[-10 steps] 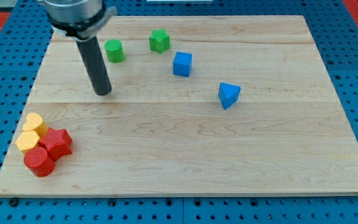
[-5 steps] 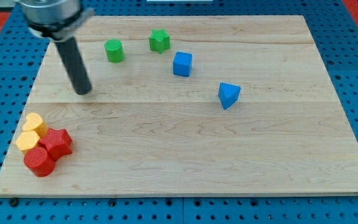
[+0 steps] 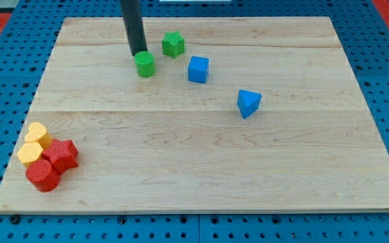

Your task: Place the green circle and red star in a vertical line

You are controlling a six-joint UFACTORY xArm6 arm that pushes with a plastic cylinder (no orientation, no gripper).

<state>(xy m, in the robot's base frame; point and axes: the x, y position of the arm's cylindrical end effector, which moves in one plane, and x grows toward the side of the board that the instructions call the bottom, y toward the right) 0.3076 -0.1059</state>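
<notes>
there are no jaws here, only my tip on a dark rod, touching the far side of the small green circle block near the bench's far edge. a moment ago my tip was left of it; the circle has since slid right and nearer. the red star block sits in the near left corner, packed with a red round block and two yellow blocks. the green star block and two blue blocks are close by.

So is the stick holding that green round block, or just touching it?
Nothing is held. My tip only presses against the green circle at its top-left edge; a rod can just push.
</notes>
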